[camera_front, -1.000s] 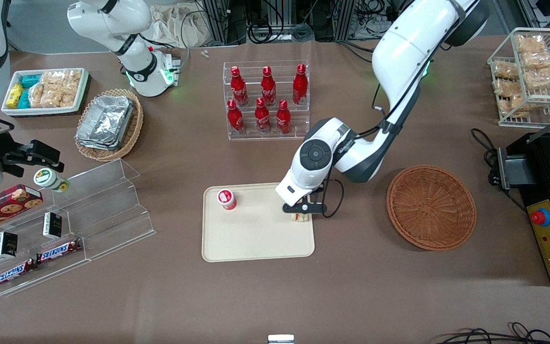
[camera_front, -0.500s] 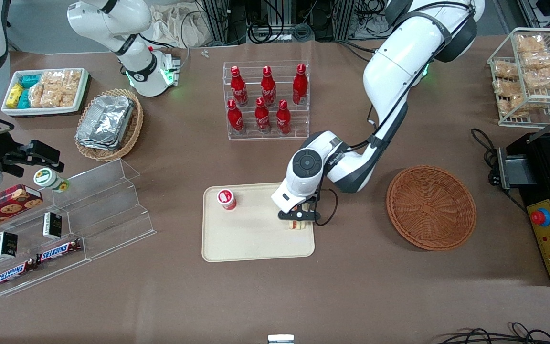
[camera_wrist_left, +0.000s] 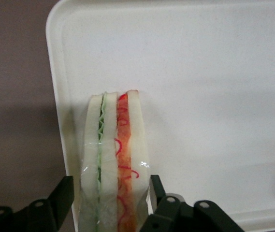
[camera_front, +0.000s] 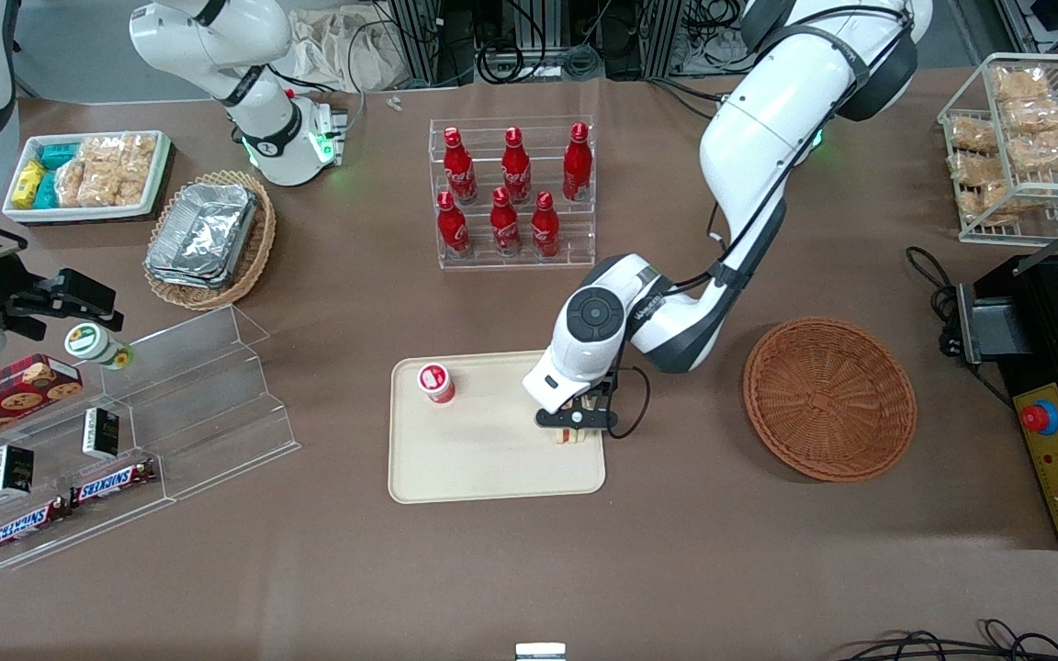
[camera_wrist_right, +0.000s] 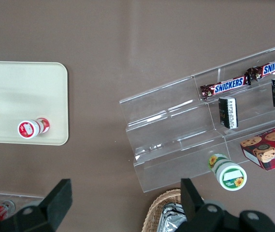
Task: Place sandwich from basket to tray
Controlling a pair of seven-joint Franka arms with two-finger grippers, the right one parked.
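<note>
The sandwich (camera_wrist_left: 113, 164), white bread with green and red filling, stands on edge on the cream tray (camera_wrist_left: 214, 96), right by the rim at the working arm's end. My left gripper (camera_wrist_left: 110, 193) is open around it, with a narrow gap between each black finger (camera_wrist_left: 65, 191) and the bread. In the front view the gripper (camera_front: 573, 424) hangs low over that corner of the tray (camera_front: 492, 459), and only a bit of the sandwich (camera_front: 568, 435) shows beneath it. The reddish-brown basket (camera_front: 829, 397) sits empty toward the working arm's end.
A small red-lidded cup (camera_front: 435, 382) stands on the tray at its corner toward the parked arm. A rack of red bottles (camera_front: 512, 193) is farther from the front camera than the tray. A clear stepped shelf (camera_front: 171, 404) with snacks lies toward the parked arm's end.
Over the last second the gripper and sandwich shifted slightly toward the front camera and the parked arm's end, settling on the tray. In the last half second almost nothing moved.
</note>
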